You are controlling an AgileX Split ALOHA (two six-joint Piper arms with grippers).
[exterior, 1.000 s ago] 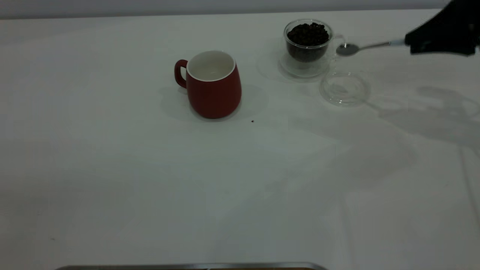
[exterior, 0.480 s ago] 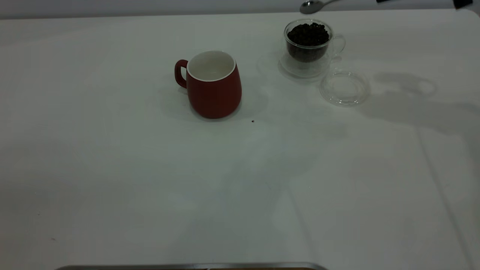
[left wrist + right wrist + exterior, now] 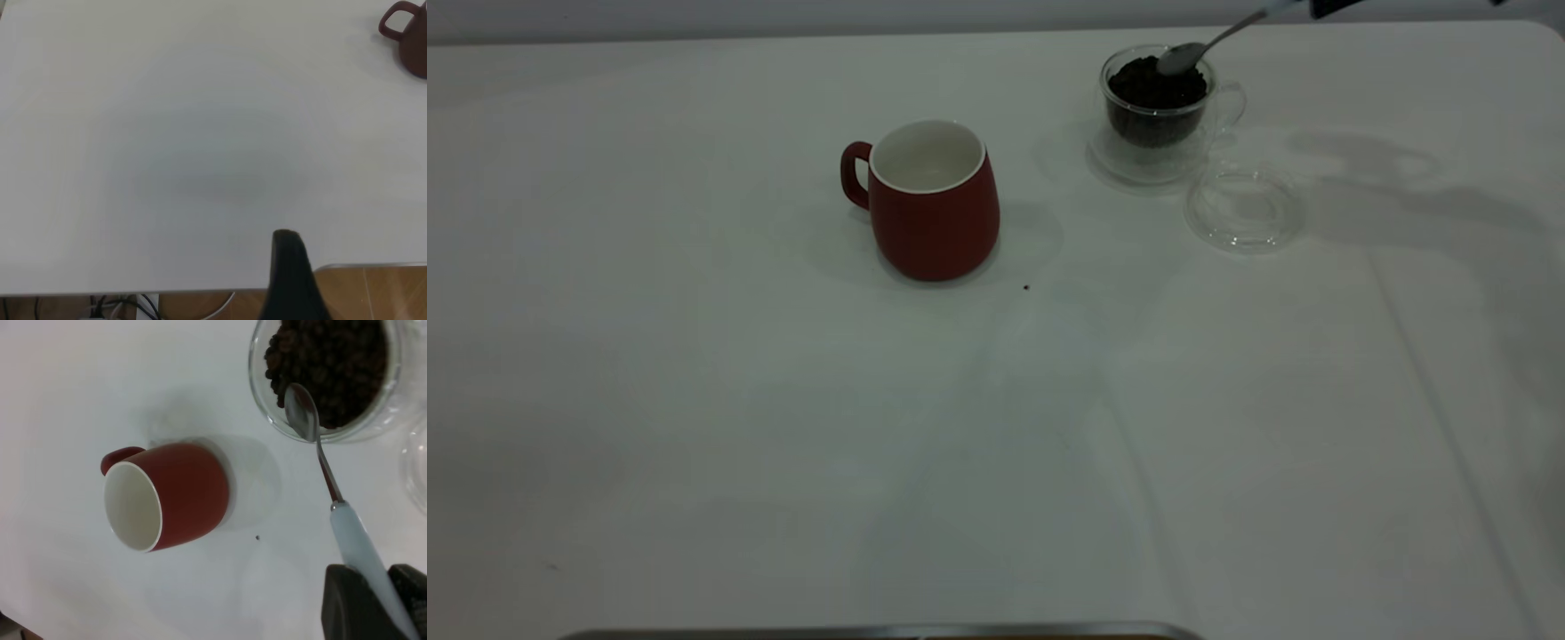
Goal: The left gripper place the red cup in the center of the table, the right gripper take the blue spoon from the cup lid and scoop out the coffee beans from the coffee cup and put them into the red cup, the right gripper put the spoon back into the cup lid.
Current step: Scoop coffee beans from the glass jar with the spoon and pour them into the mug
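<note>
We see the right gripper (image 3: 370, 600) clamped on the blue spoon (image 3: 347, 533), whose long axis slants down from it so the bowl sits over the coffee beans (image 3: 1156, 89) in the coffee cup (image 3: 1158, 133), ready to dip.

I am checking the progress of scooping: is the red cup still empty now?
Empty. The red cup stands upright; its white inside shows no beans in the exterior and right wrist views.

Pretty dim, flat overhead light. Soft grey shadows smear across the table (image 3: 694, 400) toward its right edge, and the red cup (image 3: 934, 209) throws a faint halo shadow. Wrist views look soft.
</note>
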